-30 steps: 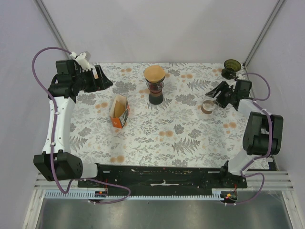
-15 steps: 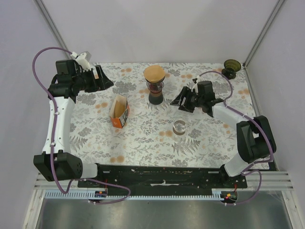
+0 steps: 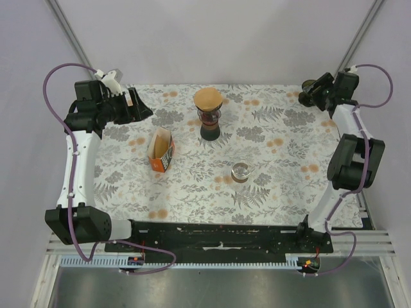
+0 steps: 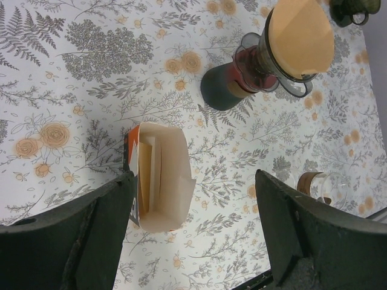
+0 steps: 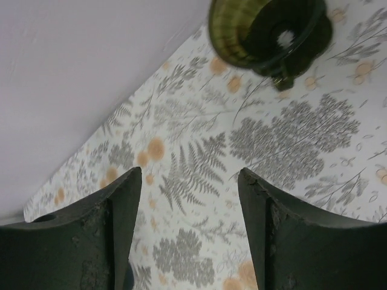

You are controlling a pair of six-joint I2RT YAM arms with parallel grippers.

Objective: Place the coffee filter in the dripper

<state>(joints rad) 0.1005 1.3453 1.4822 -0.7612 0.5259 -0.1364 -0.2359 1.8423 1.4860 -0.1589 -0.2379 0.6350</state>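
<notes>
A brown coffee filter sits in a clear dripper on top of a dark carafe at the back middle. A dark green ribbed dripper stands in the far right corner. My right gripper hovers open just in front of it, with nothing between its fingers. An open orange box of filters lies left of centre. My left gripper hangs open and high at the far left, holding nothing.
A small glass stands on the floral tablecloth right of centre. White walls close in at the back and sides, and the green dripper is tight against the corner.
The right arm carried the glass from the right side to the middle, left it there, then swung to the far right corner by the green dripper. The left arm has not moved.
</notes>
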